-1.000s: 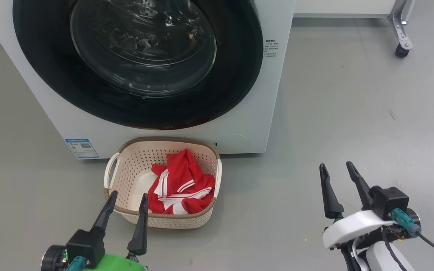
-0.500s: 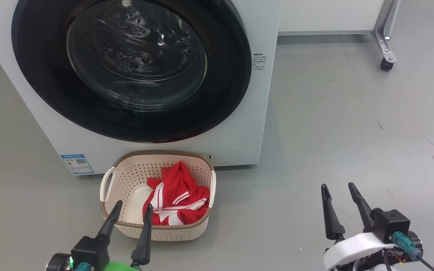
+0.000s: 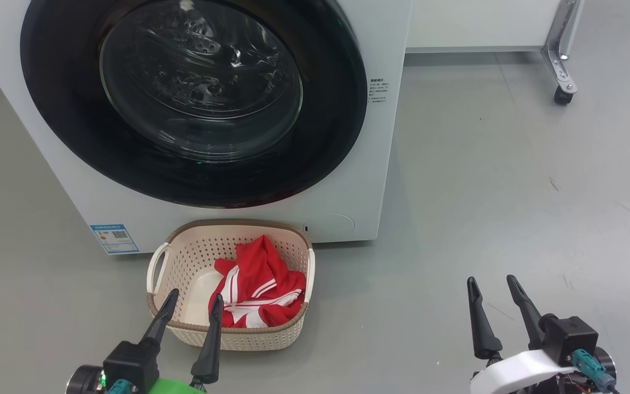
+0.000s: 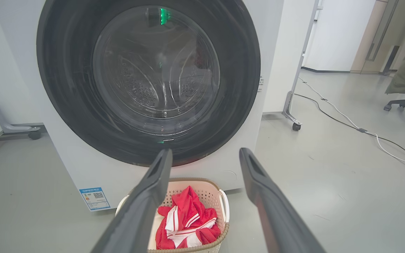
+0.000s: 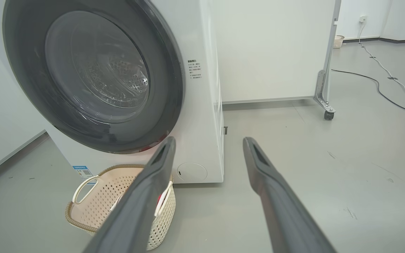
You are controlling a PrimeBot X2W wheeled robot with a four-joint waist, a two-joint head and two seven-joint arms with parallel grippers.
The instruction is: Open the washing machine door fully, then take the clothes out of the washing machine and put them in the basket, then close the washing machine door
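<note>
- Washer (image 3: 391,164): a white box on the grey floor; every place below is given from it.
- Door (image 3: 200,93): it lies flat in the washer's front with no gap at its black rim, so it looks shut. By that, the closing step seems nearly done. To finish it well, check that the latch side sits flush. If it needs a push, press on the rim, not the glass.
- Basket (image 3: 233,223): on the floor right at the washer's foot, below the door. Keep both arms clear of it.
- Clothes (image 3: 260,290): a red heap with white stripes in the basket's right half. The drum behind the glass looks bare, though reflections leave that unsure.
- Left hand (image 3: 196,294): wide and empty, by the basket's rim on the side away from the washer.
- Right hand (image 3: 491,279): wide and empty, over the floor in front of the washer and to its right.
</note>
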